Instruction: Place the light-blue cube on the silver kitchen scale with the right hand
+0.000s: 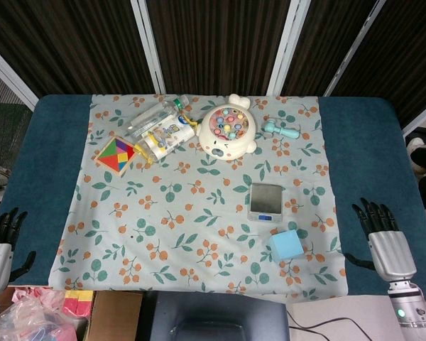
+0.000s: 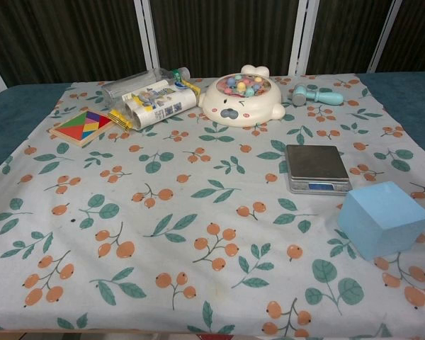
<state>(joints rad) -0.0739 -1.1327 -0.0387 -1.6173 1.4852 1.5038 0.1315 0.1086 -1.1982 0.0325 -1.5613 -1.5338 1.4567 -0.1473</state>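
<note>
Light-blue cube (image 1: 287,244) sits on the floral cloth (image 1: 163,213), just beside the near right corner of the silver kitchen scale (image 1: 265,202), not touching it. Nothing rests on the scale's platform; its small blue display faces the near edge of the counter (image 1: 50,142).

Right hand (image 1: 383,234) lies off the cloth, to the right of the scale and a little nearer the camera, above the blue counter surface. Fingers spread and extended, holding nothing. It is well apart from the cube. Seen only in the head view.

Left hand (image 1: 1,241) is far to the left of the scale, at the counter's near left edge, partly cut by the frame. Fingers look extended and apart, nothing in them.

Beyond the scale, toward the far edge: a cream animal-shaped fishing toy (image 1: 228,129) with coloured pegs on top. Right of it, a small teal toy mallet (image 1: 280,128). Far left of the scale, a clear bottle and a white-and-yellow printed package lie close together. Left of them a wooden tangram puzzle (image 1: 115,155) lies flat.

Below the counter's near left edge, a cardboard box (image 1: 113,315) and a plastic bag (image 1: 28,320).
</note>
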